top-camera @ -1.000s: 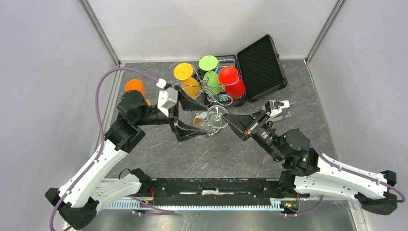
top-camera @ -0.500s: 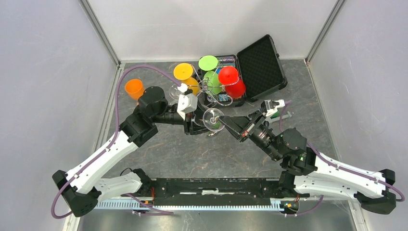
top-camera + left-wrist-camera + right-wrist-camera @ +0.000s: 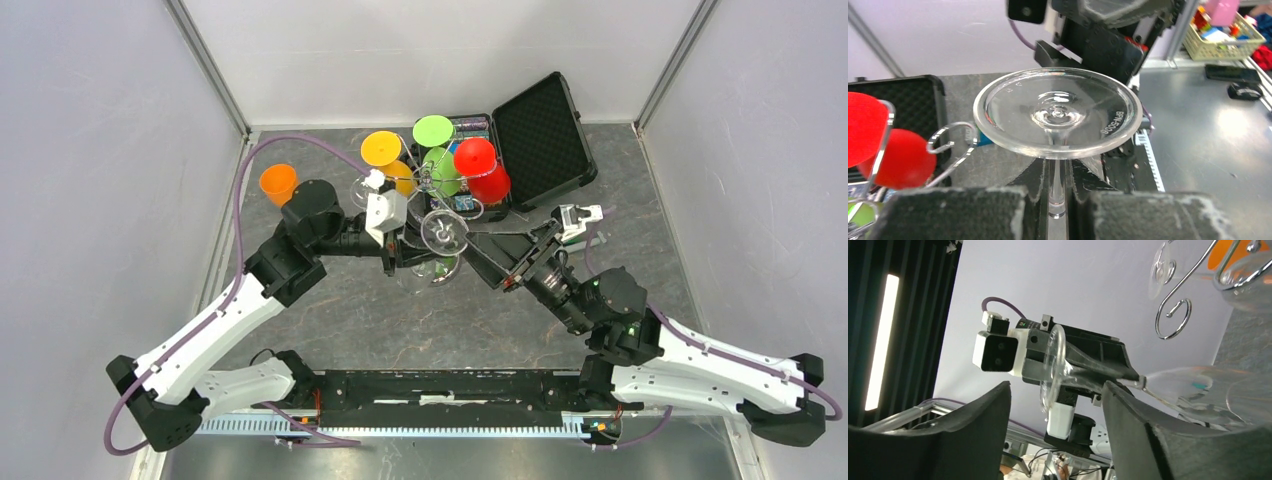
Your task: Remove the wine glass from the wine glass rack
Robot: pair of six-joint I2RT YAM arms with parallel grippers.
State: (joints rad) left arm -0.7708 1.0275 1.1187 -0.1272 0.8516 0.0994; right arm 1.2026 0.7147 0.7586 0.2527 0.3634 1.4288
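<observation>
Clear wine glass (image 3: pixel 1057 112), upside down with foot upward, stem pinched in the left gripper (image 3: pixel 1055 215), just beside the wine glass rack (image 3: pixel 428 183). Right gripper (image 3: pixel 1055 390) sits close by, spread wide. I'd draw it out level and slowly, foot clear of the curled wire (image 3: pixel 948 145)

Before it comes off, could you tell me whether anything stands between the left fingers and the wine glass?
Nothing visible does: the wine glass stem sits between the left fingers. The open right gripper is close beyond its foot, and a curled arm of the wine glass rack lies beside it.
</observation>
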